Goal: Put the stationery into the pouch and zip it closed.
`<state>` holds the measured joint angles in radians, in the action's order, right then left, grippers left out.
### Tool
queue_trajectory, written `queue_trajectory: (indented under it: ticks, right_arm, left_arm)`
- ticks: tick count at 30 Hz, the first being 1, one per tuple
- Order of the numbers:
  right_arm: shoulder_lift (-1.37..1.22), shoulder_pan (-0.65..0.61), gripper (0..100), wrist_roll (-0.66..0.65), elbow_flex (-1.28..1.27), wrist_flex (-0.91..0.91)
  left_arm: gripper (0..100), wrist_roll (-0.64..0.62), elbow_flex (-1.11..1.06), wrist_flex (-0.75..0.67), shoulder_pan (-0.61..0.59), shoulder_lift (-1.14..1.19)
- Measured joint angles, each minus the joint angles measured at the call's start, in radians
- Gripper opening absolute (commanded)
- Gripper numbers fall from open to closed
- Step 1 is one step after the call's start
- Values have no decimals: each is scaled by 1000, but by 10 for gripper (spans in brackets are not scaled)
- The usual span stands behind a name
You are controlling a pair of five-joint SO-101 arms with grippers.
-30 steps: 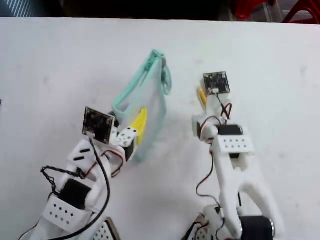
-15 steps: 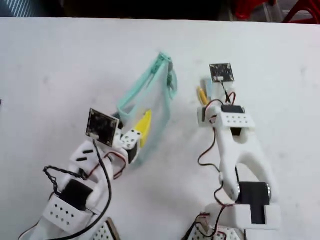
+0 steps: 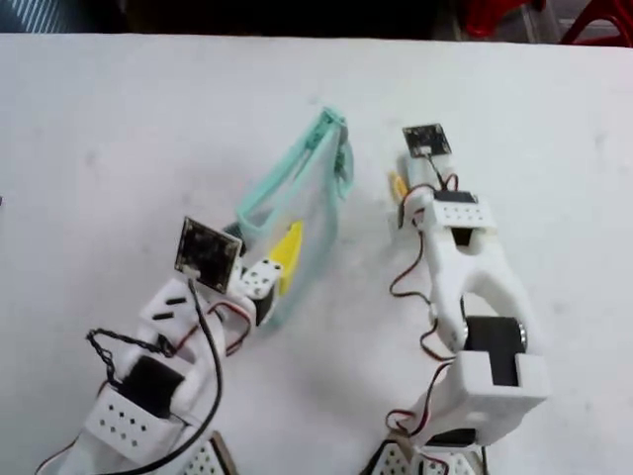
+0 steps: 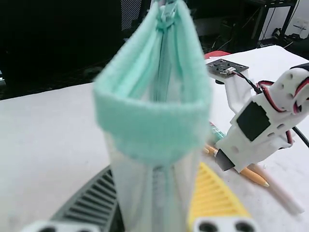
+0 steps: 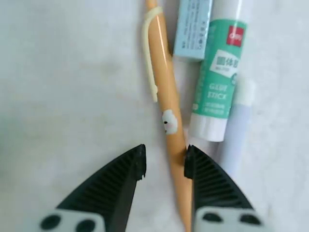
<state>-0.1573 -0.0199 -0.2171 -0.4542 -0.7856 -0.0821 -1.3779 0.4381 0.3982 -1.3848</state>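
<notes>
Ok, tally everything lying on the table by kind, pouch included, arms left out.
pouch: 1
orange pen: 1
glue stick: 1
pale blue block, perhaps an eraser: 1
pale stick, perhaps another pen: 1
Total: 5
</notes>
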Motion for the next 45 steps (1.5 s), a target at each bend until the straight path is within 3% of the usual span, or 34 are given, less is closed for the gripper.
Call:
queue_trajectory:
  ticks: [6, 12, 15, 25, 31, 38, 45]
  right_arm:
    - [-2, 12, 16, -21, 9, -11]
    - [8, 28, 16, -226, 28, -126]
    - [21, 21, 17, -264, 28, -169]
    - [77, 14, 21, -68, 25, -124]
    - [77, 9, 183, -54, 25, -69]
    - [77, -97, 118, -52, 25, -64]
    - [77, -118, 152, -52, 25, -25]
  left_arm:
    - [134, 0, 0, 0, 0, 0]
    - [134, 0, 0, 0, 0, 0]
    - [134, 0, 0, 0, 0, 0]
    - [134, 0, 0, 0, 0, 0]
    - [134, 0, 0, 0, 0, 0]
    - [134, 0, 0, 0, 0, -2]
    - [134, 0, 0, 0, 0, -2]
